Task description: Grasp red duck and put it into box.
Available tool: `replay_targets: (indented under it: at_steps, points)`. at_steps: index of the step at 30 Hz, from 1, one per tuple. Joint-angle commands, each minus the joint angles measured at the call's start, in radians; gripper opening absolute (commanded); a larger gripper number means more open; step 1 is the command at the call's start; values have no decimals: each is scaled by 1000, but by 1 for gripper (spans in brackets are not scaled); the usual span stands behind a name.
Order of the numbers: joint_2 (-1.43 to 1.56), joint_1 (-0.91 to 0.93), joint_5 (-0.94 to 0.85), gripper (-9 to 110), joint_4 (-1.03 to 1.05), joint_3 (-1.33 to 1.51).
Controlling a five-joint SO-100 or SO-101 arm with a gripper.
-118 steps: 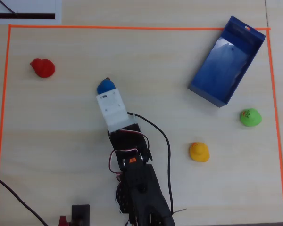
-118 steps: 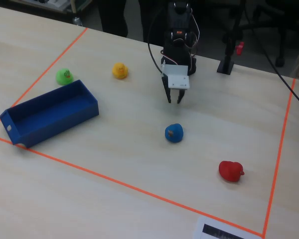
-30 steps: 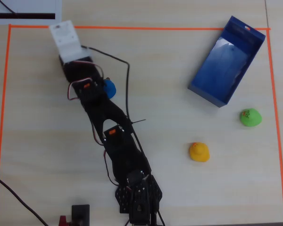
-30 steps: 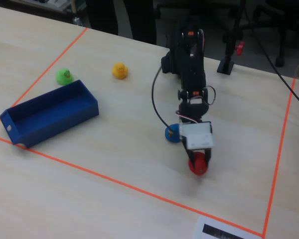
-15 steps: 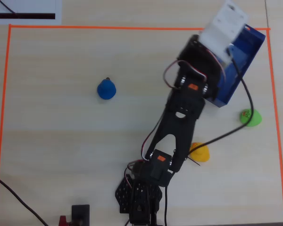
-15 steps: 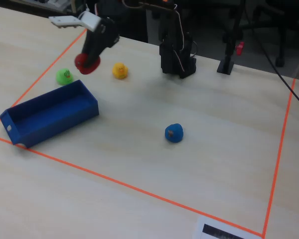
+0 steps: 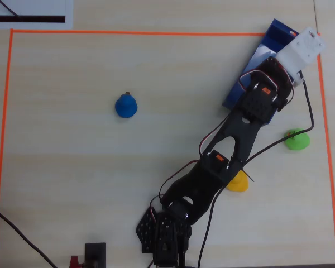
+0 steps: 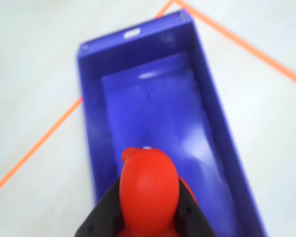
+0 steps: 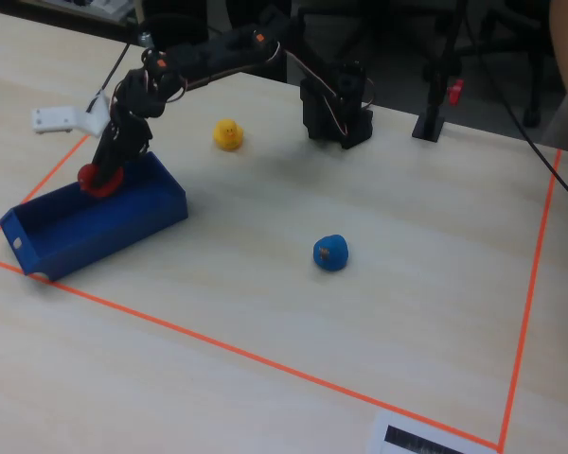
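red duck (image 8: 148,190) | lifted off table, now over box (image 8: 214,128) | gripper (image 8: 148,217) swung across, clamped on it

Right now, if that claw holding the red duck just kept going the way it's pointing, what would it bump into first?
Most likely the pale floor of the blue box. The claw points down into it with the red duck pinched between its fingers, so the duck would touch first. How high it hangs above the floor is hard to judge.
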Motion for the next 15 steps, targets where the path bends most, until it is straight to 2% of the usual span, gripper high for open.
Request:
replay_targets:
  at_steps: [1,9,13,15]
  points:
    - [-98,-14,-28,0,-60,-143]
    - [-310,21,-91,1,-170,-235]
    - [-328,34,-100,19,-189,-236]
    - [-314,35,-103,19,-187,-235]
